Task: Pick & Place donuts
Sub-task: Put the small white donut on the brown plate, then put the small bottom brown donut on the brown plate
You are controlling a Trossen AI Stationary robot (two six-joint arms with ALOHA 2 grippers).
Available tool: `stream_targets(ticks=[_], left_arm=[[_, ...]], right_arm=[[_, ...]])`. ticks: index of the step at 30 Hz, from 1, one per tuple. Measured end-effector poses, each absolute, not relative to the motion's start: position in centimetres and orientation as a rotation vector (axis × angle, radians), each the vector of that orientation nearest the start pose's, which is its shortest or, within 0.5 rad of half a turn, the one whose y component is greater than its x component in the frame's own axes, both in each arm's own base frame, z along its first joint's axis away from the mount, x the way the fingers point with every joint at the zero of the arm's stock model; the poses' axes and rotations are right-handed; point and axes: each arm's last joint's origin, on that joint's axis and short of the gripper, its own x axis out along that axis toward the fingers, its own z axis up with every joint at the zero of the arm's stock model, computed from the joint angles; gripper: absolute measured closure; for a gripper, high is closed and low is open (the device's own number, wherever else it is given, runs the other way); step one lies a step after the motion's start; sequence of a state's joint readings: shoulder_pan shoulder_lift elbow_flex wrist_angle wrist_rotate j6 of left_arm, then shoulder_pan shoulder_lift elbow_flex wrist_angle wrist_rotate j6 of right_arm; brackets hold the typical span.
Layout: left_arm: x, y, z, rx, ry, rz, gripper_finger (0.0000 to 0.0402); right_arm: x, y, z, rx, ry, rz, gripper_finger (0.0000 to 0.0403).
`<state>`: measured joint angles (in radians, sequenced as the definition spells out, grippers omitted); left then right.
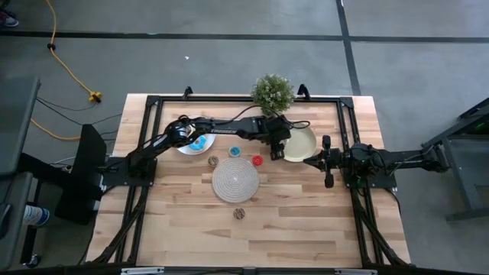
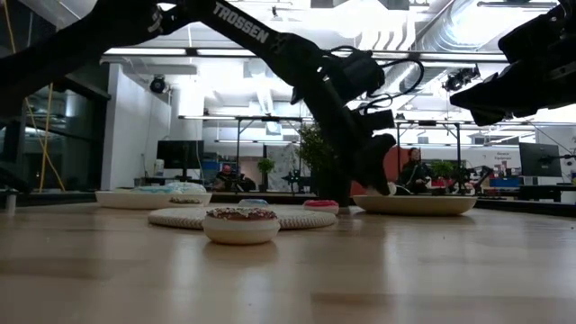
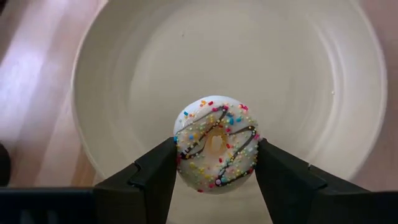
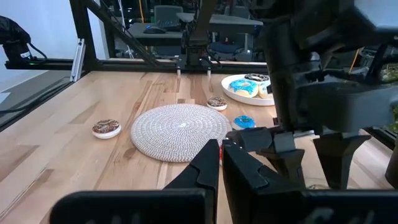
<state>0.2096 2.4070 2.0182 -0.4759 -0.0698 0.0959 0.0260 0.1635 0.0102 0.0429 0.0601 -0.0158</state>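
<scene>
My left gripper [image 3: 216,180] reaches across the table and is shut on a white-iced donut [image 3: 216,143] with sprinkles and dark drizzle, over the cream-yellow plate [image 1: 302,143]. The white plate [image 1: 195,143] holds blue-iced donuts. A brown donut [image 1: 213,160], a blue donut [image 1: 234,151] and a red donut [image 1: 257,160] lie flat on the table beside the woven mat [image 1: 235,180]. Another brown donut [image 1: 239,213] lies near the front edge, and it shows close up in the low view [image 2: 240,225]. My right gripper [image 1: 327,162] waits shut beside the cream plate's right rim. My left gripper pinches the white-iced donut between its two fingers [image 3: 158,171], which sit on opposite sides of the ring's outer rim [image 3: 180,149]. The fingers come from above, pointing down into the cream plate [image 3: 124,74]. The icing faces the wrist camera. Whether the donut touches the plate I cannot tell.
A potted plant [image 1: 273,92] stands at the far edge behind the cream plate. The black frame rails [image 1: 229,99] run along the table's sides. Open wood [image 1: 306,221] lies toward the near edge. A person sits in the room beyond the table [image 2: 416,171].
</scene>
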Motion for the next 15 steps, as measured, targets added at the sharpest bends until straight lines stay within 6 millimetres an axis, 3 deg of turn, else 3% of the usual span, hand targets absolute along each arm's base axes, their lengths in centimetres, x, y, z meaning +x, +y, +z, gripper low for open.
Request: stream_targets(ticks=[10, 15], left_arm=[[51.64, 11.18, 16.65, 0.028, 0.883, 0.219, 0.0141], [51.66, 11.17, 16.66, 0.031, 0.881, 0.214, 0.0129]], right_arm=[[10.69, 0.1, 15.77, -0.021, 0.111, -0.033, 0.0391], [10.69, 0.1, 15.77, -0.021, 0.111, -0.033, 0.0391]])
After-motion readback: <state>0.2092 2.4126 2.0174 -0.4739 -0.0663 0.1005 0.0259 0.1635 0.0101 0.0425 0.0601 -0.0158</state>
